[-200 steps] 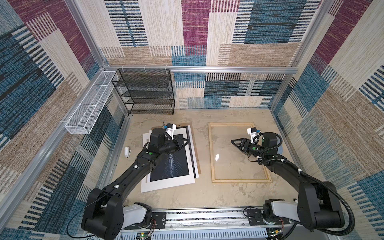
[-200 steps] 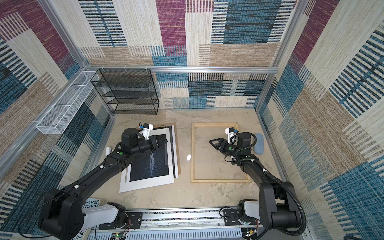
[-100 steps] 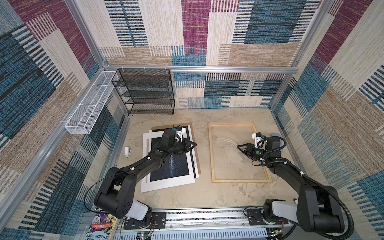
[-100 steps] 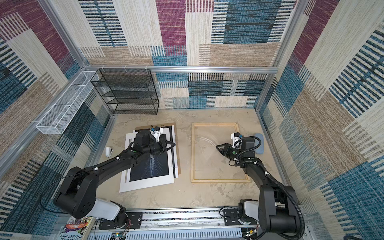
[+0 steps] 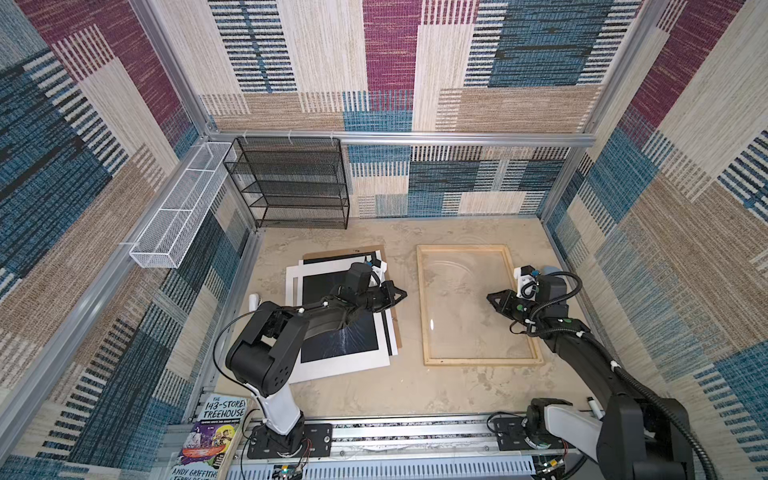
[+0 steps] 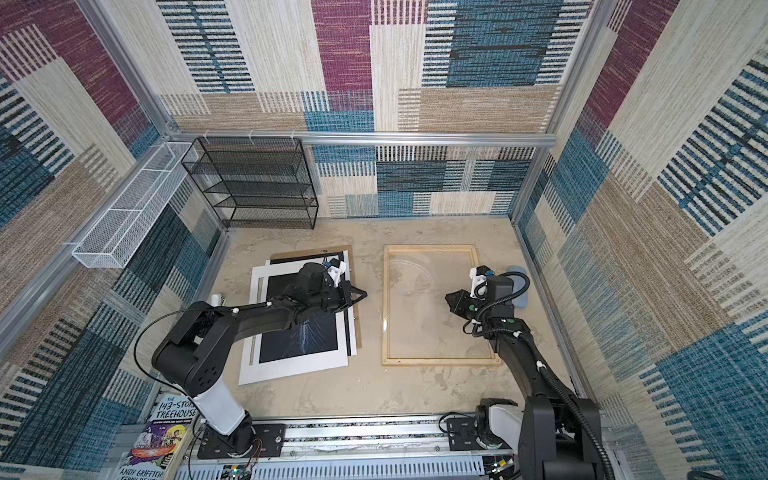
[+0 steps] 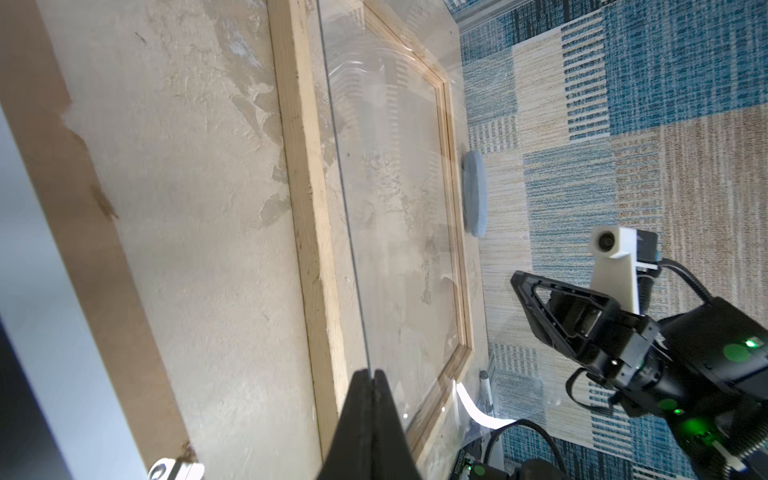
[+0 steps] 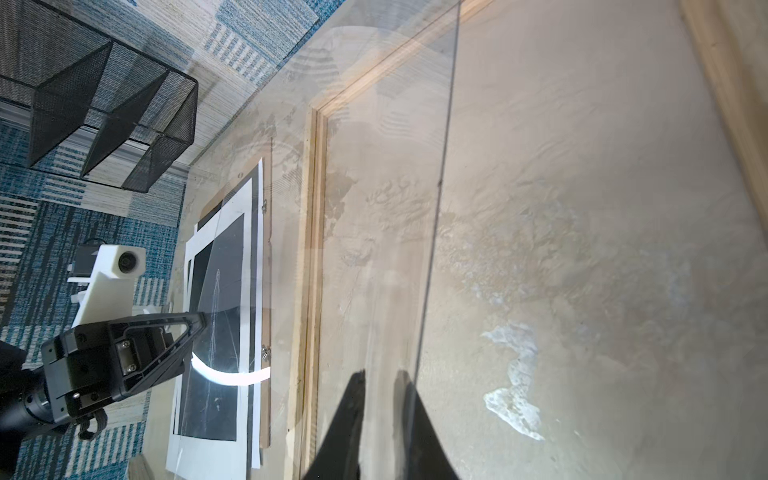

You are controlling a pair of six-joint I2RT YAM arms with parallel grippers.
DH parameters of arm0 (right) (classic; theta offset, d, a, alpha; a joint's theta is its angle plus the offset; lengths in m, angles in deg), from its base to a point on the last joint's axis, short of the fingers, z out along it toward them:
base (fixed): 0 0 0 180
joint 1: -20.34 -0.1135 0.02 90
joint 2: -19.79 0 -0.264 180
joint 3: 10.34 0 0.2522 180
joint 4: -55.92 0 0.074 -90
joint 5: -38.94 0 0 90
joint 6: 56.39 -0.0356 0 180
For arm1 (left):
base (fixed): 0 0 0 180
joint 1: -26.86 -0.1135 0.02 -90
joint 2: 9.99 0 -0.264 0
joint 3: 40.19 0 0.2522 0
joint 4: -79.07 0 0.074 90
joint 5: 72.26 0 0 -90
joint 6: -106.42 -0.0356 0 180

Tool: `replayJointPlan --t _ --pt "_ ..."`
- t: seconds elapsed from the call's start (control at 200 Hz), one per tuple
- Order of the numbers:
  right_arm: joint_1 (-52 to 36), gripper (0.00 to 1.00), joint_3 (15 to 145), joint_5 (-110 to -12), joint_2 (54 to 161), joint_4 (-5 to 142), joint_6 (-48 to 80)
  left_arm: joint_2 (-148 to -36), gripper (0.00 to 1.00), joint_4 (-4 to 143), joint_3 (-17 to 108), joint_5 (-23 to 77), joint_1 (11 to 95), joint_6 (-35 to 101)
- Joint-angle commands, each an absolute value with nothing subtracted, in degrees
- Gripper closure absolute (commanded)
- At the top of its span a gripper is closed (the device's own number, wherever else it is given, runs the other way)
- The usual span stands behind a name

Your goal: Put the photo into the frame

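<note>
**Keep the pane level between both arms**

The left gripper (image 7: pixel 370 376) is pinched together on the edge of the thin clear pane (image 7: pixel 386 174). The right gripper (image 8: pixel 378 376) has its jaws narrowly apart and should grip squarely. The black, white-margined paper photo (image 5: pixel 340 345) lies beneath the left gripper. The pale thin-railed wooden frame (image 5: pixel 478 360) lies flat between the two grippers.

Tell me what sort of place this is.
Most likely a purpose-built robot test booth: patchwork carpet walls on aluminium rails close in a small beige table, and the left arm and right arm are mounted on a metal track at its front edge.
</note>
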State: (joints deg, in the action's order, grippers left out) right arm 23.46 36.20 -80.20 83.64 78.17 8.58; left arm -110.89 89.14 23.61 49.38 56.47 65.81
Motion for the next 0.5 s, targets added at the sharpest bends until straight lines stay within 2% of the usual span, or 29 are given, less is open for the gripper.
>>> replayJointPlan --t 0.0,0.15,0.205,0.335,0.491 --pt "23.16 0.84 37.15 -80.74 83.8 78.71 11.69 -112.21 1.0 95.37 24.2 51.77 57.26 65.73" --pt "23.3 0.9 38.13 -81.77 85.85 78.66 13.63 -113.84 1.0 96.68 24.19 51.4 57.45 66.3" --pt "23.23 0.94 38.23 -81.99 86.14 78.72 13.88 -114.13 0.93 96.51 24.26 51.4 57.45 66.32" --pt "23.29 0.96 38.47 -82.06 85.97 78.99 14.19 -114.4 0.78 95.76 24.37 51.38 57.56 65.86" --pt "23.24 0.98 40.03 -81.98 85.31 80.29 14.34 -114.74 0.68 91.96 26.0 48.31 58.45 63.99"
